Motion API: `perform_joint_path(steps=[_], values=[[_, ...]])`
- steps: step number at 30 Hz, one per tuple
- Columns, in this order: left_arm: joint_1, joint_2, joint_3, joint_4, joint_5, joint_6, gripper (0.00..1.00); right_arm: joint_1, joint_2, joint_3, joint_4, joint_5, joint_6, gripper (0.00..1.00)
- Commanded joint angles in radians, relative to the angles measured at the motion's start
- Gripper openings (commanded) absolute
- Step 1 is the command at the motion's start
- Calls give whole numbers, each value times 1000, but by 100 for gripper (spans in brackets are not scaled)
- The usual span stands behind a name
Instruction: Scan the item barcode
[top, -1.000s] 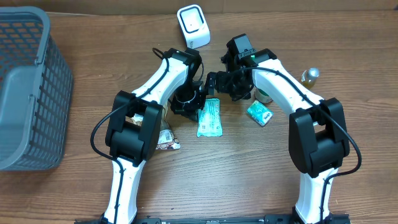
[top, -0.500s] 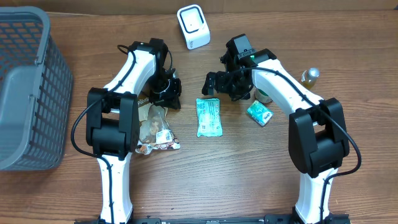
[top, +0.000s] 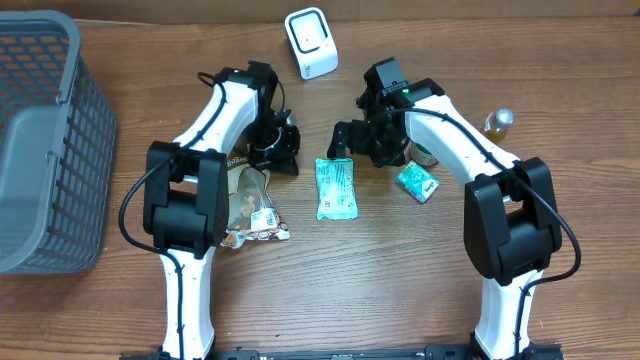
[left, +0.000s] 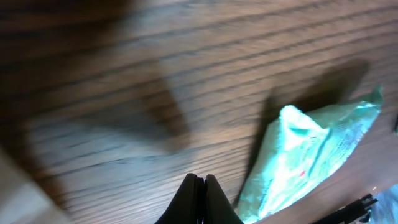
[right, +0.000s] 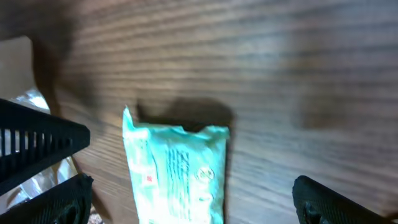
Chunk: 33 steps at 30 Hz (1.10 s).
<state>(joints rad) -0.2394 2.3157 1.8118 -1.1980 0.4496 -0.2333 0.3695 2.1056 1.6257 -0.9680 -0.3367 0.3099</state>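
The item, a teal packet (top: 337, 188), lies flat on the wooden table between the two arms. It also shows in the left wrist view (left: 311, 155) and the right wrist view (right: 177, 168). My left gripper (top: 283, 152) hovers just left of the packet's top end, its fingers (left: 200, 199) pressed together on nothing. My right gripper (top: 350, 135) is above the packet's far end, wide open (right: 189, 182), with the packet lying below and between its fingers. The white barcode scanner (top: 311, 42) stands at the back of the table, apart from the packet.
A grey basket (top: 45, 140) fills the left side. A crinkled snack bag (top: 250, 205) lies by the left arm. A small teal pack (top: 417, 181), a green can (top: 426, 153) and a small bottle (top: 498, 122) sit right of the right gripper.
The left gripper has left the packet's top corner, swung left, then come slightly back right. The packet stays flat on the table. The right arm has barely moved.
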Motion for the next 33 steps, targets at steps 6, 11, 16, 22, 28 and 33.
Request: perform_joint_path(steps=[6,11,16,22,28,33], values=[[-51,6,20,58,18,-35,4,0,1,-3,-159,-5,-163,59],[-66,7,18,127,-8,-116,4,0,1,-68,-153,-6,-161,41],[-83,7,18,124,-21,-114,4,3,1,-164,-52,-137,-163,49],[-98,7,14,108,-58,-111,4,0,1,-182,65,-235,-162,49],[-99,7,14,108,-76,-103,4,-7,1,-212,98,-243,-146,49],[-100,7,14,139,-76,-103,4,-6,1,-299,183,-342,-94,46]])
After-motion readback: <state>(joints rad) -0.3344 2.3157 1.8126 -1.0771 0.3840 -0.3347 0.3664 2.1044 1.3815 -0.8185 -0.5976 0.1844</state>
